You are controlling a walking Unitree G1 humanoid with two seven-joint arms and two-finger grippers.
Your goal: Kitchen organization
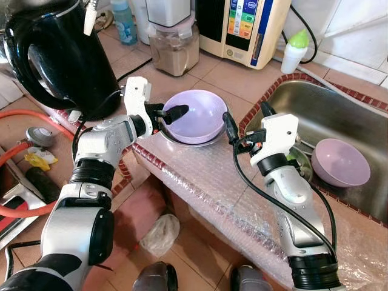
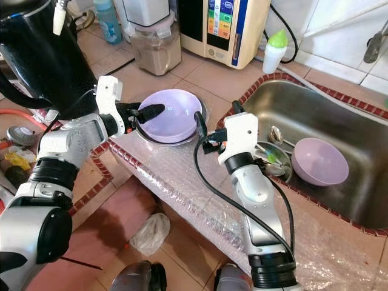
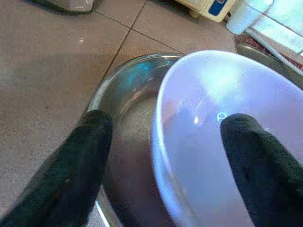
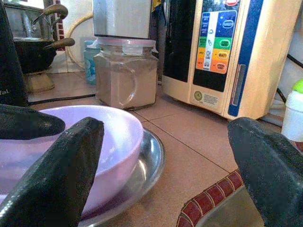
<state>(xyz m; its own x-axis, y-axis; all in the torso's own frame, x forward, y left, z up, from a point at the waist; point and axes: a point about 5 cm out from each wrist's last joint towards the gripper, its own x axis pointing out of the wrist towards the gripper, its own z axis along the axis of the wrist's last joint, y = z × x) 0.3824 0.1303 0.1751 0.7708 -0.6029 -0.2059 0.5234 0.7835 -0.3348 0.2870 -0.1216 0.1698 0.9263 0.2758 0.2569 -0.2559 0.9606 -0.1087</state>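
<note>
A lilac bowl (image 1: 197,115) sits in a shallow steel dish (image 3: 128,94) on the tiled counter. My left gripper (image 1: 170,116) is open and straddles the bowl's near-left rim, one finger (image 3: 246,156) inside the bowl, the other finger (image 3: 80,161) outside over the dish. My right gripper (image 1: 247,118) is open just right of the bowl, between it and the sink, holding nothing. A second lilac bowl (image 1: 339,160) lies in the steel sink (image 1: 315,103).
A black kettle (image 1: 54,54) stands at the left, close behind my left arm. A jar of brown powder (image 1: 174,48), a water purifier (image 1: 242,27) and a green-capped bottle (image 1: 293,51) line the back. Bubble wrap (image 1: 206,176) covers the counter's front edge.
</note>
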